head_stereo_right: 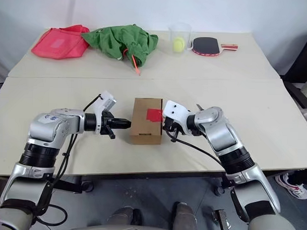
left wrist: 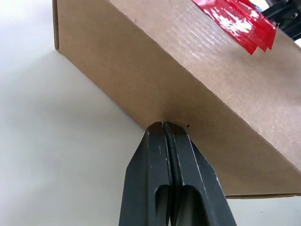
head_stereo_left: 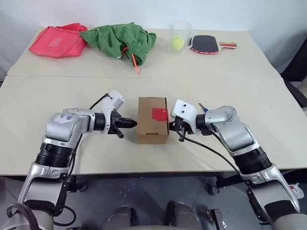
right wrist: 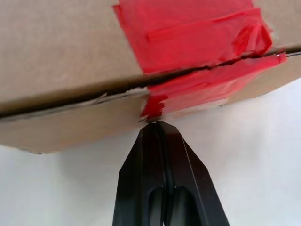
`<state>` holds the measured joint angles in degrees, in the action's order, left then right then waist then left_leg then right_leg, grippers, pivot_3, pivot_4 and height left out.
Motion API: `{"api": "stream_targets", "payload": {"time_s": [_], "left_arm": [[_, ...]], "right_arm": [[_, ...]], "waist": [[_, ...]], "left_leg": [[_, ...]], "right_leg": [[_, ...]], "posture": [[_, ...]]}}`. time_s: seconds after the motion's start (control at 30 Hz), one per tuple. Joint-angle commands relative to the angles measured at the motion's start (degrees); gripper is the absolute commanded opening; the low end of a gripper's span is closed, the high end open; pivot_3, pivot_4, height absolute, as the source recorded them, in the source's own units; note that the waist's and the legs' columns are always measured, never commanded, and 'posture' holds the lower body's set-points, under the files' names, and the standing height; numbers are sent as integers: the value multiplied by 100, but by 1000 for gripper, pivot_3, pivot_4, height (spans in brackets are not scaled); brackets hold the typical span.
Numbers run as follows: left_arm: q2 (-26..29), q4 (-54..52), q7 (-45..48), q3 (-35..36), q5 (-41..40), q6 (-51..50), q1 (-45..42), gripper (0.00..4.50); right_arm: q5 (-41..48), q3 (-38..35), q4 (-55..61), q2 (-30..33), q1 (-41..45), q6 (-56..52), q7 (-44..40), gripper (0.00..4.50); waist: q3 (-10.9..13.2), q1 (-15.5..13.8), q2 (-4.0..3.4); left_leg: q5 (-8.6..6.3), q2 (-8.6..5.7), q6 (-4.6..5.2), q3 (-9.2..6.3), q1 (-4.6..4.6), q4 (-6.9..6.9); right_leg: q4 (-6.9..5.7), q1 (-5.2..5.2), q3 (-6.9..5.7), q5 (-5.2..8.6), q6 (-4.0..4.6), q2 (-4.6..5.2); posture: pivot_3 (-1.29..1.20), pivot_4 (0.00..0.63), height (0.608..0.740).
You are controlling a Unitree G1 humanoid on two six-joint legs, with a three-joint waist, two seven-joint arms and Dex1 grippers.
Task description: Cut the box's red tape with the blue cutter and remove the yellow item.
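Bracing the box (head_stereo_left: pixel 153 120) from both sides, each gripper has its jaws pressed together with nothing between them. The left gripper (head_stereo_left: pixel 130 124) sits at the box's 9 o'clock wall; the right gripper (head_stereo_left: pixel 180 132) sits at its 3 o'clock side, tips at the tape (head_stereo_left: pixel 159 113).

Risks, as judged:
- The tape looks split along the lid seam, yet its lower piece clings to the side wall; lifting the flap could drag the whole box.
- Closed tips pushing from two sides could skid the light box across the worktop (head_stereo_left: pixel 53 96).
- The cutter (head_stereo_left: pixel 202 107) appears to lie behind the right wrist, where the arm could knock it.

The head views give the layout; the left wrist view shows tip contact with the wall; the right wrist view shows the seam gap. The yellow item presumably is inside the closed box.
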<state>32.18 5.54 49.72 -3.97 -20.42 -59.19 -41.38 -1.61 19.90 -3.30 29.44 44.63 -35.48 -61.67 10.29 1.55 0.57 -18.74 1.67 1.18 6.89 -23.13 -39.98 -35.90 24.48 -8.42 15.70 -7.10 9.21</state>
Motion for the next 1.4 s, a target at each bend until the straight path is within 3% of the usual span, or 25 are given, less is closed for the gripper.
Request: {"api": "stream_targets", "payload": {"time_s": [0.03,0.3,0.77,1.1,1.2,1.4], "left_arm": [[-145,-54,216,-209,-170,77,-170,0],[-290,58,371,-494,-134,119,-258,0],[-33,358,520,-599,52,334,-273,0],[762,644,850,-408,75,545,-364,0],[927,757,1045,-235,13,879,-511,0],[927,1028,1434,-193,79,1726,-893,0]], "right_arm": [[174,-18,589,63,-66,-134,-62,31],[184,-55,981,433,-292,-378,-58,31],[165,-4,1327,702,-517,-453,16,31],[-107,-497,734,1248,-223,119,480,31],[106,-727,880,1366,-31,-463,413,607],[584,-1049,1587,1468,239,-1872,358,2580]], "waist": [[0,-13,0],[0,-17,0],[0,-17,0],[0,-19,0],[0,-18,0],[0,-31,0]], "left_leg": [[0,0,0,1,0,0],[0,-2,0,2,-1,-3],[0,-2,0,2,-1,-3],[0,-2,0,2,-2,-1],[0,0,0,3,-3,-2],[0,-1,1,2,-3,-1]], "right_leg": [[1,0,0,0,0,0],[1,-1,1,0,0,1],[2,0,1,0,0,1],[6,0,1,0,0,1],[6,0,0,0,0,0],[6,0,0,0,0,1]], "posture": [[0,150,740],[0,150,740],[0,150,740],[0,150,740],[0,150,740],[0,150,740]]}}
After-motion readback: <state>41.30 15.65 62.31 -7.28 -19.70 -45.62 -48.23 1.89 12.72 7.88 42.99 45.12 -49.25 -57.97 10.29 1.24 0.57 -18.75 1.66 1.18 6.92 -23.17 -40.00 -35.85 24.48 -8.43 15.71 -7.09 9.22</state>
